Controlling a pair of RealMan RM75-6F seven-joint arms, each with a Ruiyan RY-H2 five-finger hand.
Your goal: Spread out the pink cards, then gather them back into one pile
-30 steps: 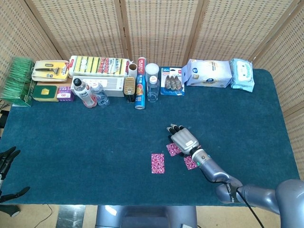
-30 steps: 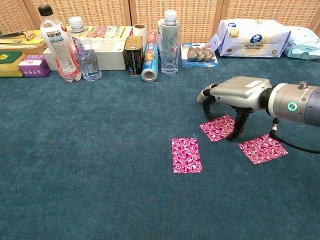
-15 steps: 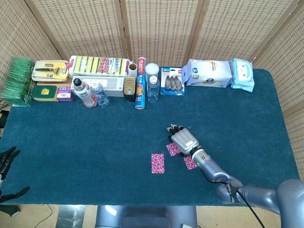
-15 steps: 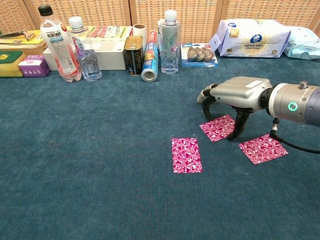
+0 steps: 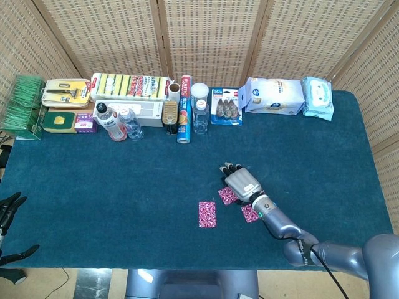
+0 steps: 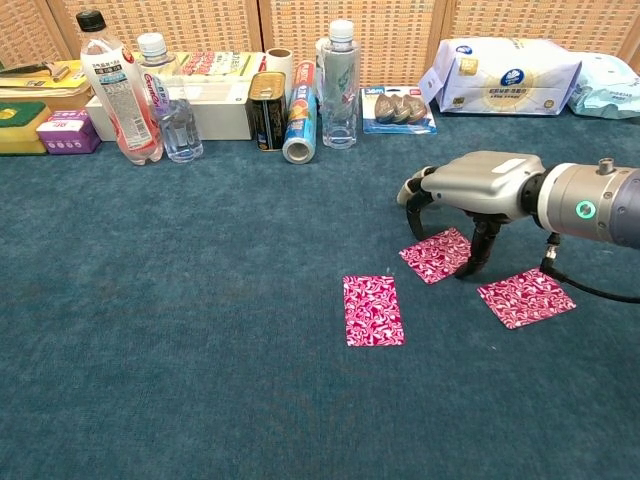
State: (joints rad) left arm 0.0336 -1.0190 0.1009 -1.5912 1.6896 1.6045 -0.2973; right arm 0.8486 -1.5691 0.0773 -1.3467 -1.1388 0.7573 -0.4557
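1. Table (image 5: 93, 187), teal cloth, is the biggest thing in view. Wide bare cloth lies left of and in front of the cards, so open room for sliding looks plentiful. The near edge is closer to the cards than the far edge is.
2. Back row of clutter sits well apart from the cards: wipes pack (image 6: 505, 75), sponge pack (image 5: 129, 86), bottles (image 6: 115, 90), foil roll (image 6: 297, 125), clear bottle (image 6: 338, 85). No obstacle to gathering, I judge.
3. Right hand (image 6: 470, 195) stands palm down over the middle card (image 6: 436, 254). Its fingertips (image 6: 473, 268) are down at or on the cloth beside that card; actual contact with the card is unclear. It holds nothing and its fingers are apart and bent down.
4. Left hand (image 5: 9, 208) is barely visible at the left table edge, off the work area. Its fingers look spread, nothing in them.
5. Pink cards: three lie flat and separate. Left card (image 6: 373, 310) is apart from the middle one; right card (image 6: 526, 297) lies near the wrist cable, apart from the middle card too.
6. Progress, as a judgement: the spread looks done since no cards overlap. The gather is still left, no pile yet. The middle card seems the likely next one to be handled.
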